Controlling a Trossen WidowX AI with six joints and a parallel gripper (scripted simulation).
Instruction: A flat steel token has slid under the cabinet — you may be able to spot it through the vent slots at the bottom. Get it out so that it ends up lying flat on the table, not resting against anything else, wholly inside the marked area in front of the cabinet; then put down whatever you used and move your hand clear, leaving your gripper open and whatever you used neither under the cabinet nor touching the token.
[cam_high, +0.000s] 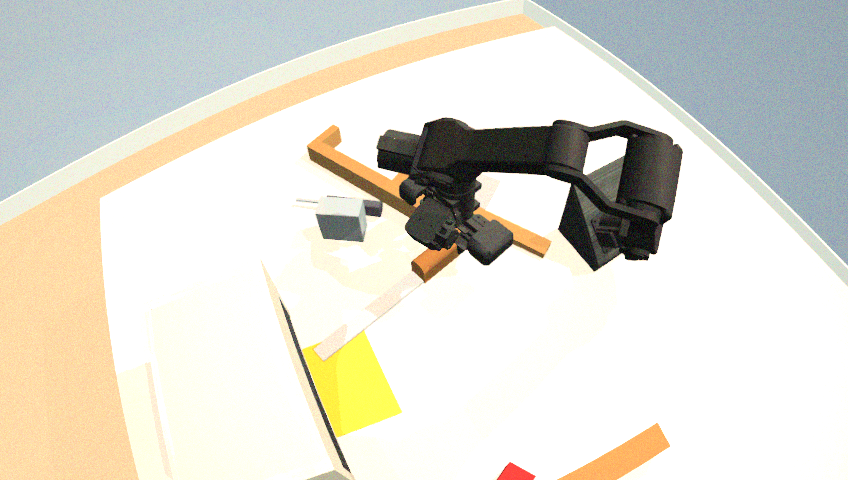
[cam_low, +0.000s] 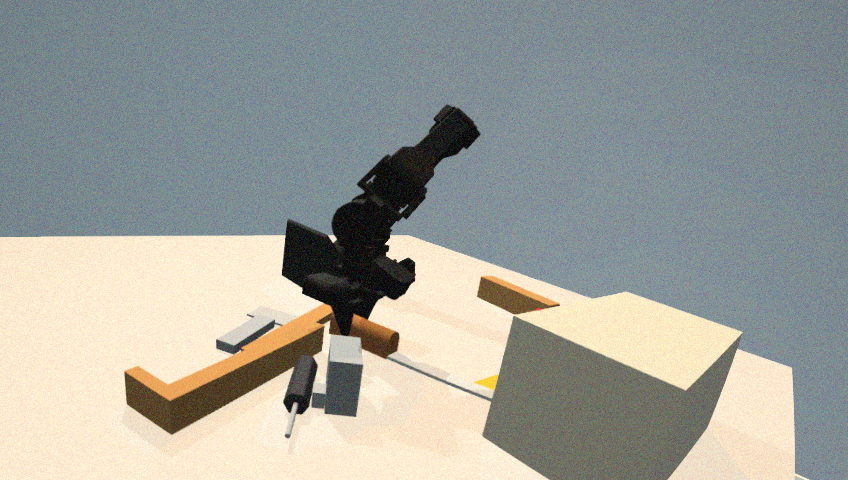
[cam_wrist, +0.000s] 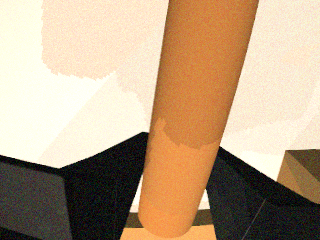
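Observation:
My gripper (cam_high: 459, 246) (cam_low: 355, 324) (cam_wrist: 176, 144) is shut on the orange-brown round handle (cam_high: 434, 260) (cam_low: 380, 336) (cam_wrist: 205, 75) of a tool with a long, thin, flat blade (cam_high: 389, 300) (cam_low: 440, 375). The blade points toward the cabinet (cam_high: 238, 368) (cam_low: 583, 380). In the top view its tip shows over the corner of the yellow marked area (cam_high: 368, 386) (cam_low: 487, 381) nearest the cabinet's dark bottom slot, outside the cabinet. I cannot tell whether the tip touches the table. The steel token is not visible in any view.
A long orange bar with a bent end (cam_high: 368, 178) (cam_low: 249, 365) lies behind and under my hand. A grey block (cam_high: 342, 223) (cam_low: 343, 380) stands beside a dark-handled screwdriver (cam_high: 373, 207) (cam_low: 300, 383). Another orange bar (cam_high: 624, 455) (cam_low: 511, 295) and a red piece (cam_high: 515, 472) lie farther off.

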